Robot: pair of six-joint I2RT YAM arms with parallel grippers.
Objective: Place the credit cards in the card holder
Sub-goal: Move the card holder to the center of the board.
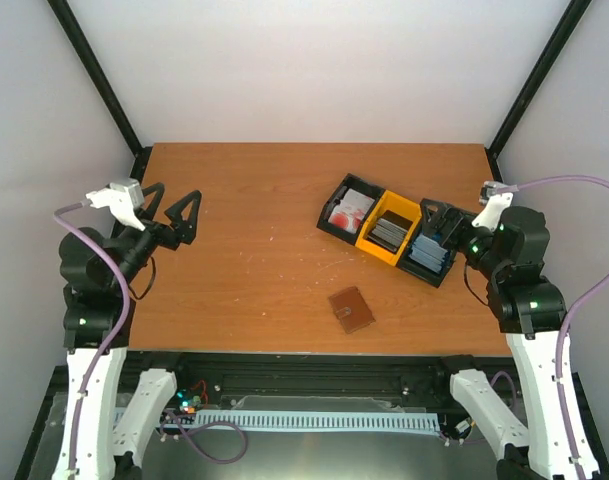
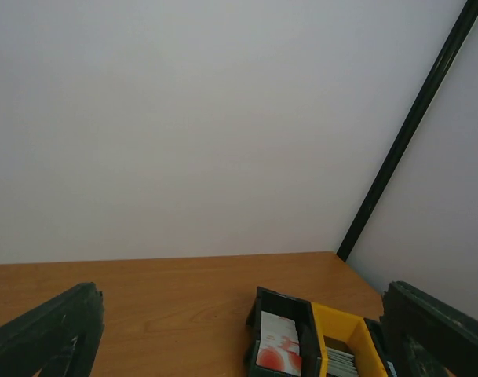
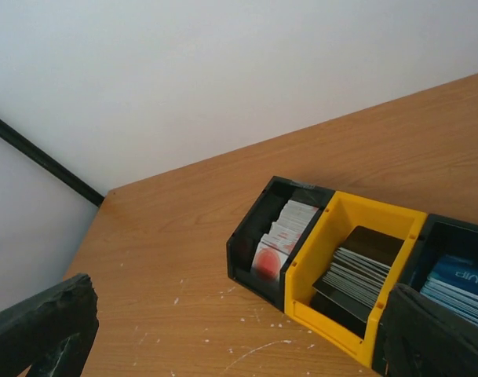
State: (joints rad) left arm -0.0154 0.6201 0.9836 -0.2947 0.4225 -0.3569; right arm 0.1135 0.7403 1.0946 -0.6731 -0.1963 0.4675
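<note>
Nearest you, the card holder (image 1: 351,309) lies flat on the tabletop (image 1: 244,270), right of centre. Your left hand (image 1: 176,205) hovers over the left side, jaws wide and empty. Your right hand (image 1: 439,228) hangs open above the right end of the bins (image 1: 378,251). The credit cards (image 1: 350,208) stand inside, the blue ones partly hidden by its fingers.

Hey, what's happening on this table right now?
Nothing is being held yet. The left gripper and the right gripper are both open, the right one near the bins. The credit cards sit sorted in those bins. The brown card holder lies on the table, apart from them.
</note>
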